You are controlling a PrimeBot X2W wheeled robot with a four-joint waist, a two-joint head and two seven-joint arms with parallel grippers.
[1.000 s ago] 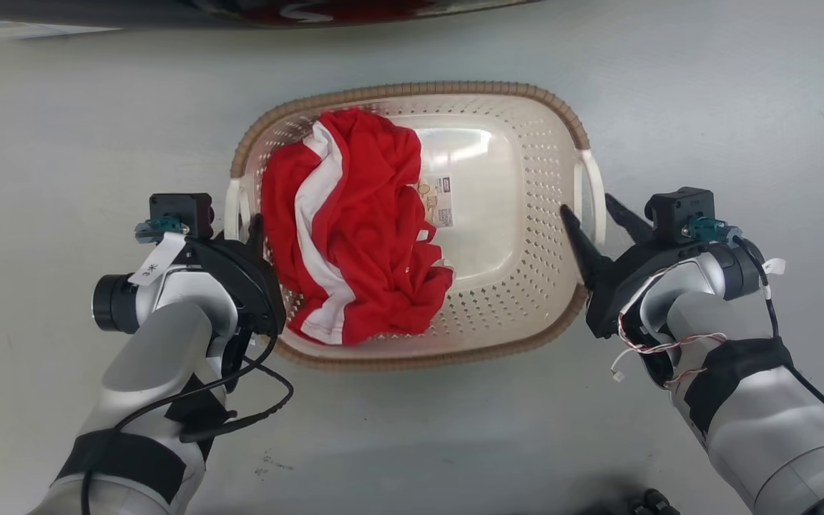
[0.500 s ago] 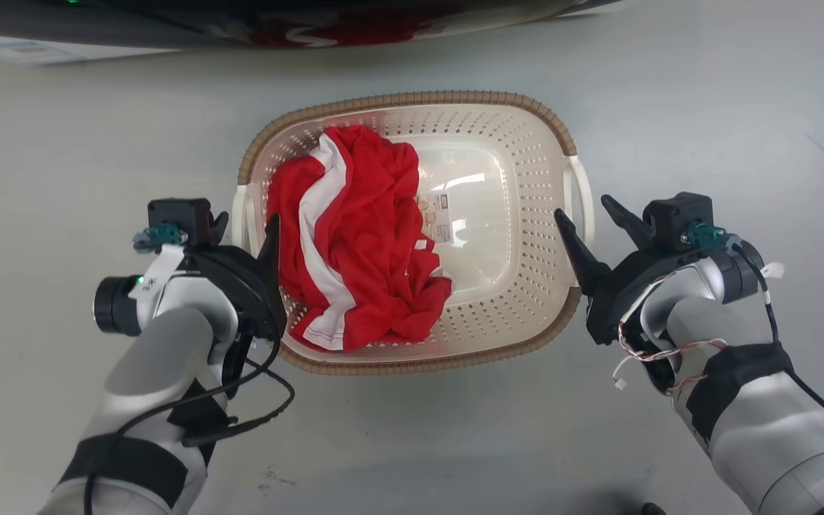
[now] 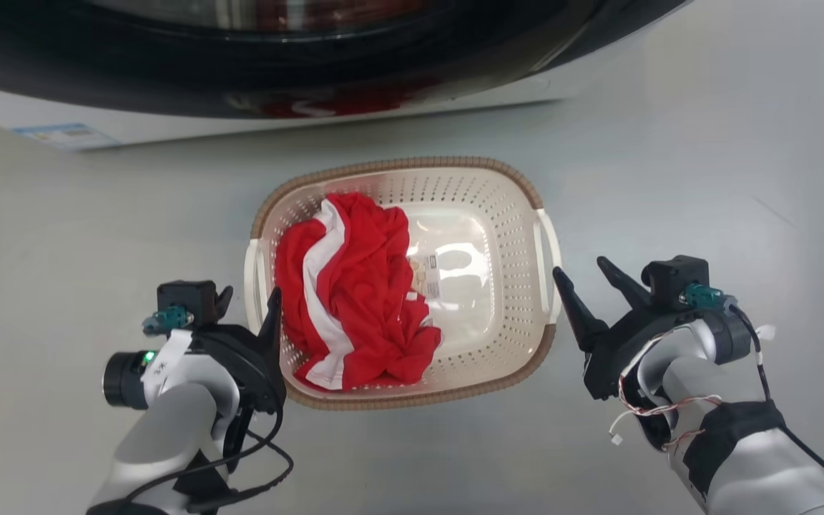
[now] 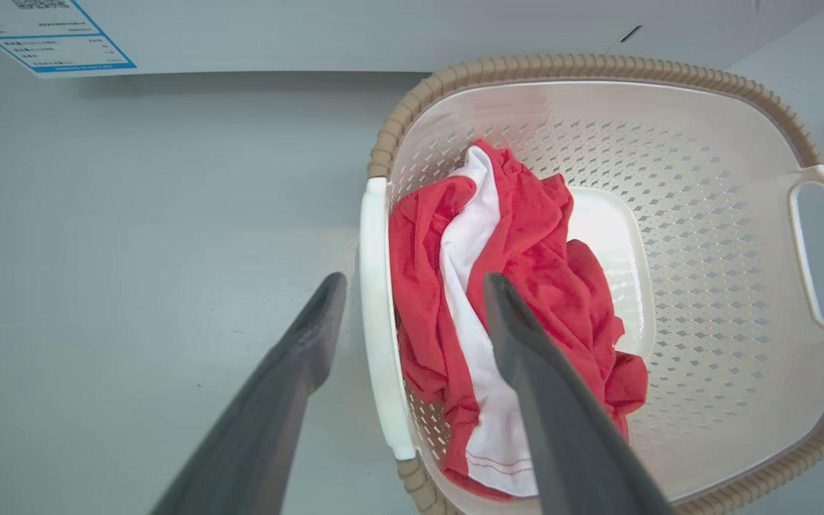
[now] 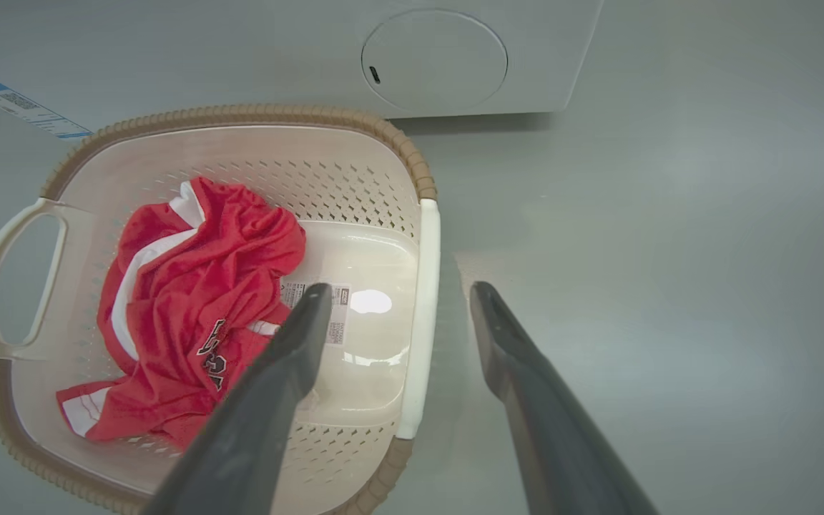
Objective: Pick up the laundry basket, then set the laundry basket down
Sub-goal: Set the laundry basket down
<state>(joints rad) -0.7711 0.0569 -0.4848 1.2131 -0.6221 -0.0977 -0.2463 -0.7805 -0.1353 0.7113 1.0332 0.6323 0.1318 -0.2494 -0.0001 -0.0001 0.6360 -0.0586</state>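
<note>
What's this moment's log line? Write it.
cream-white perforated plastic laundry basket: on grey floor | red-and-white garment: inside | left tool: open | right tool: open

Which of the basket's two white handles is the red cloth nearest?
The handle beside the left pincer: the red cloth is heaped on that side, while the other handle borders bare basket floor.

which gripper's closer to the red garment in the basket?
Left. The left gripper is open over the laundry basket's left handle, inner finger right beside the red garment. The right gripper is open at the opposite handle, bare basket floor between.
</note>
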